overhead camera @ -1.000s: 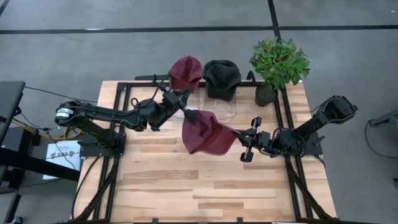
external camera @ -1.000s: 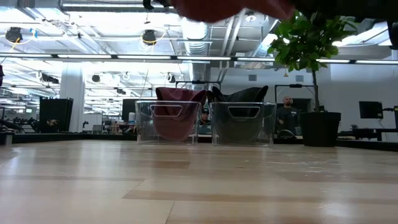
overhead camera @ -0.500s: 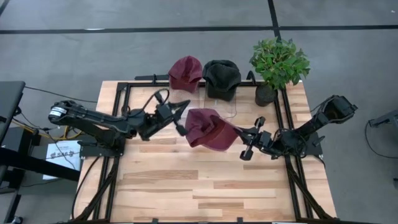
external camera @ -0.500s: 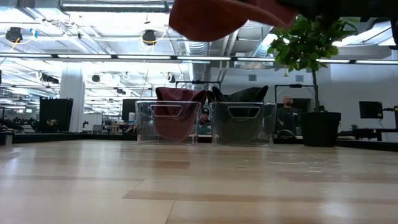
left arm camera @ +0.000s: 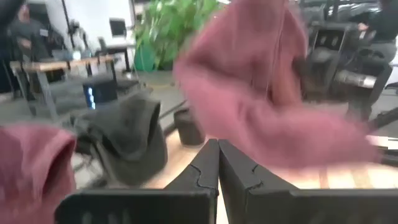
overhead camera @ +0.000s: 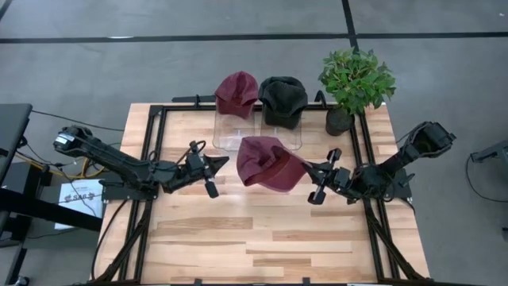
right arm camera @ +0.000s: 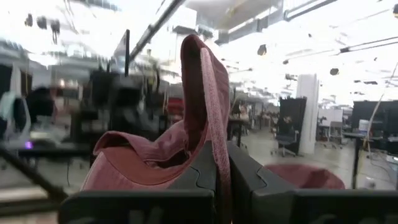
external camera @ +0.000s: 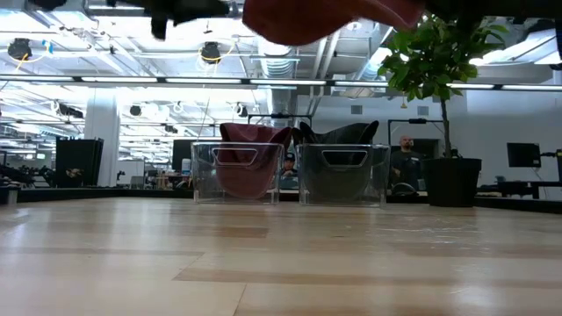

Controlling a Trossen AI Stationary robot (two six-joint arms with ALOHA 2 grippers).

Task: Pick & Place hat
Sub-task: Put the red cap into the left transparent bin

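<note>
A maroon hat (overhead camera: 266,163) hangs in the air over the middle of the table, at the top edge of the low view (external camera: 325,17). My right gripper (overhead camera: 305,168) is shut on its right side. My left gripper (overhead camera: 222,160) is shut and empty, a short way to the hat's left, pointing at it; its wrist view shows the hat (left arm camera: 267,106) ahead of the closed fingers (left arm camera: 217,171). At the far edge, another maroon hat (overhead camera: 236,91) and a dark hat (overhead camera: 282,95) each sit in a clear bin. My right gripper pinches a band of the hat's edge (right arm camera: 216,146) between its two fingers. The fingers come about level from the table's right. The hat is lifted clear of the table and reaches out past the fingertips toward the left; its crown (right arm camera: 143,162) sags open beside them.
Two clear bins (external camera: 246,171) (external camera: 342,171) stand side by side at the far edge. A potted plant (overhead camera: 355,79) stands at the far right corner. Bare wood (overhead camera: 262,238) fills the near half of the table. People stand in the room beyond (external camera: 406,162).
My left gripper has drawn away from the hat's left edge, toward the table's left and near edge, sinking a little, its fingers staying shut. The hat stays in my right gripper and has pulled in from a stretched, spread shape to a more compact one.
</note>
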